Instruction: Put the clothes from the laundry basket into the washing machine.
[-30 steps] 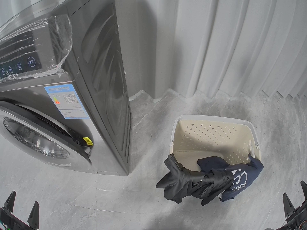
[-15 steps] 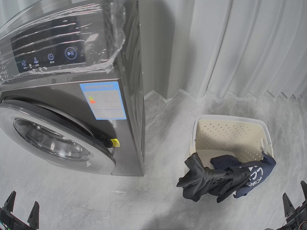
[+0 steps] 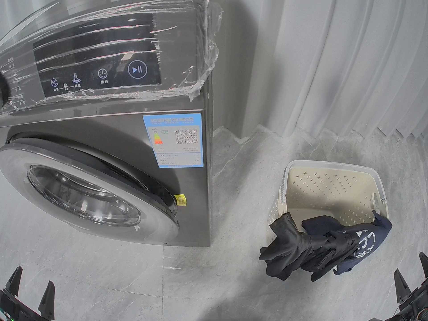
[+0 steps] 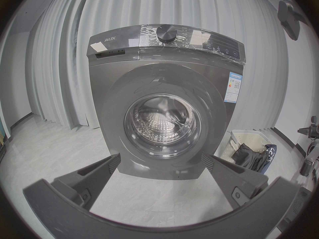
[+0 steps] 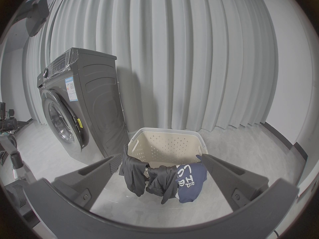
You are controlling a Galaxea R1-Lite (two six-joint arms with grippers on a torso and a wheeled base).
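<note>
**View swings toward the washer, nothing picked up yet**

Over the last second the head view has turned, so the washer (image 3: 111, 166) shows more of its front, with the door (image 3: 84, 197) shut. The basket (image 3: 330, 168) stands to its right, with dark clothes (image 3: 303, 250) draped over its near rim. The left gripper (image 3: 32, 279) and right gripper (image 3: 410, 268) are held up, fingers spread and empty. The door probably needs opening first.

Bright, soft light fills the room, probably from overhead. The washing machine (image 3: 111, 157) throws a dim shadow onto the curtain (image 3: 334, 54) beside it, and a fainter one darkens the floor (image 3: 232, 264) at the near edge. The plastic film (image 3: 116, 36) on its panel glints in streaks, and the door glass (image 4: 162, 125) mirrors pale highlights. Both wrist views bulge like a fisheye, with black corners.
</note>
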